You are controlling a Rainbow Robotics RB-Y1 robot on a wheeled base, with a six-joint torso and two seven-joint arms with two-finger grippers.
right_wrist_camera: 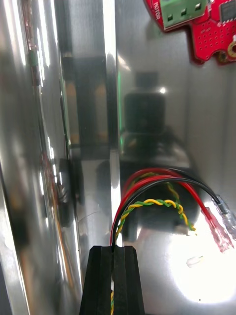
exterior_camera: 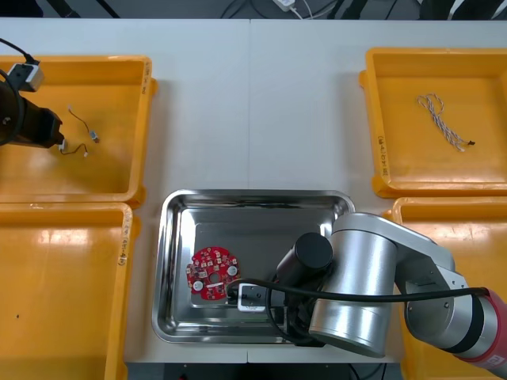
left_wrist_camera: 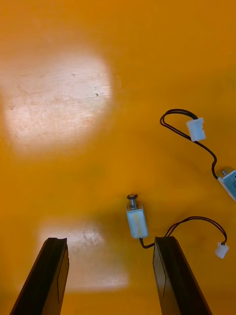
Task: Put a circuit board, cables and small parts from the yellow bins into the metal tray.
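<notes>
**Cable bundle pinched over the tray, board just ahead**

The cable bundle (right_wrist_camera: pixel 162 194) is made of red and black leads and a yellow-and-green twist. It loops out from the tips of the right gripper (right_wrist_camera: pixel 114 275), whose black fingers are pressed together on it. Its sleeved ends hang low over the shiny floor of the metal tray (right_wrist_camera: pixel 78 147); whether they touch it cannot be told. Beyond the fingertips, past the bundle, the round red circuit board (right_wrist_camera: pixel 196 24) lies flat in the tray.

The left gripper (left_wrist_camera: pixel 113 275) hovers with its fingers spread wide over the floor of the left far yellow bin (left_wrist_camera: pixel 73 74). A small metal part (left_wrist_camera: pixel 136 221) lies just ahead of the gap between the fingers, nearer one of them, and its black lead runs to that finger's tip. A second small metal part (left_wrist_camera: pixel 228 179) lies farther out beyond the same finger, trailing a black lead with a white plug.

The right far yellow bin (exterior_camera: pixel 376 134) holds a twisted blue and white cable (exterior_camera: pixel 442 120), well apart from both grippers.
</notes>
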